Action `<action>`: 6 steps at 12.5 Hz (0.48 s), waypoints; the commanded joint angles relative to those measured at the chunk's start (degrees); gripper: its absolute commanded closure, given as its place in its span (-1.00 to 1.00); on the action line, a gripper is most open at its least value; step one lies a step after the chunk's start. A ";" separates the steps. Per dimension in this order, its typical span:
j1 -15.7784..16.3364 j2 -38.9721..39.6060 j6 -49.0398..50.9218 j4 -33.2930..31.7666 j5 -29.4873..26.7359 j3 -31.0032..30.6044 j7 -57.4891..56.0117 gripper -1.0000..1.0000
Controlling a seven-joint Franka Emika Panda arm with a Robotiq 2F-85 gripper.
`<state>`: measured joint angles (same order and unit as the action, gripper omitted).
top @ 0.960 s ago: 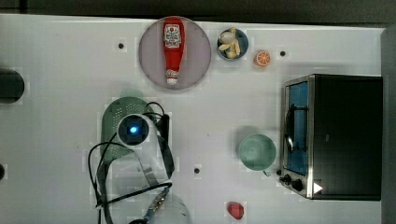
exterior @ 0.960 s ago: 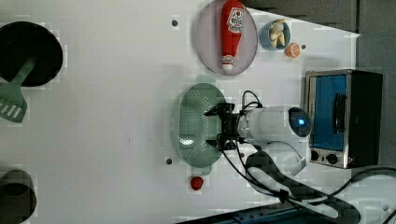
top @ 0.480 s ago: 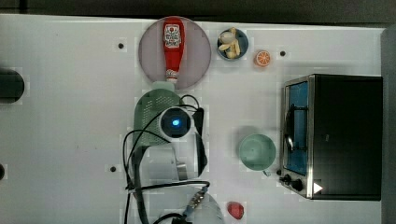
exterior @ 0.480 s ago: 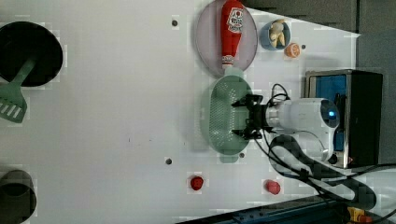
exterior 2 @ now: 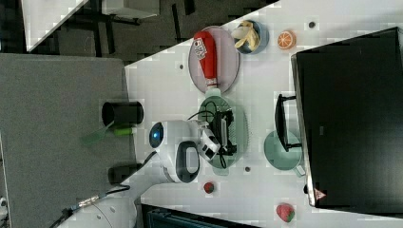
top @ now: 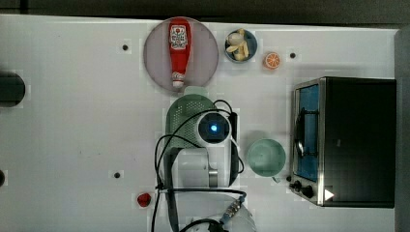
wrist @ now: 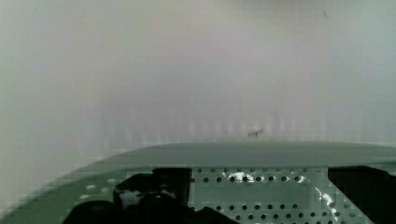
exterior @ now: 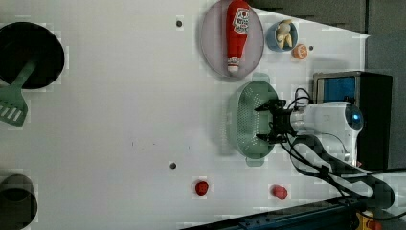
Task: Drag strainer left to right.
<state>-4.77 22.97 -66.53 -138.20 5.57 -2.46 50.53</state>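
Note:
The pale mint strainer (top: 181,113) lies near the table's middle, just below the ketchup plate in the top view. The arm's white wrist (top: 212,129) covers its right part there. In the left view my gripper (exterior: 262,123) reaches into the strainer (exterior: 244,120) from the left view's right. It is open, with both dark fingertips spread inside the basin close to the holed wall. The right view shows the strainer (exterior 2: 242,128) under the hand. The wrist view shows the strainer's rim (wrist: 261,156), with two dark fingers (wrist: 154,186) below it.
A ketchup bottle (top: 178,50) lies on a grey plate (top: 205,53) close behind the strainer. A round green bowl (top: 266,157) and a toaster oven (top: 348,140) stand at the top view's right. A red strawberry (top: 143,199) lies near the front. The top view's left side is bare table.
The arm and the strainer have slid together toward the top view's right, from left of centre to just below the ketchup plate. The fingers stayed spread inside the basin.

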 commanded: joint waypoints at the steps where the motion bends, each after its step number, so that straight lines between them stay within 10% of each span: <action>1: -0.50 -1.32 0.22 0.68 -0.52 1.82 -4.97 -1.00; 6: -0.55 -1.32 0.13 0.61 -0.53 6.99 -9.89 -1.00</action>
<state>-5.98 22.87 -66.08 -138.20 5.36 2.20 44.12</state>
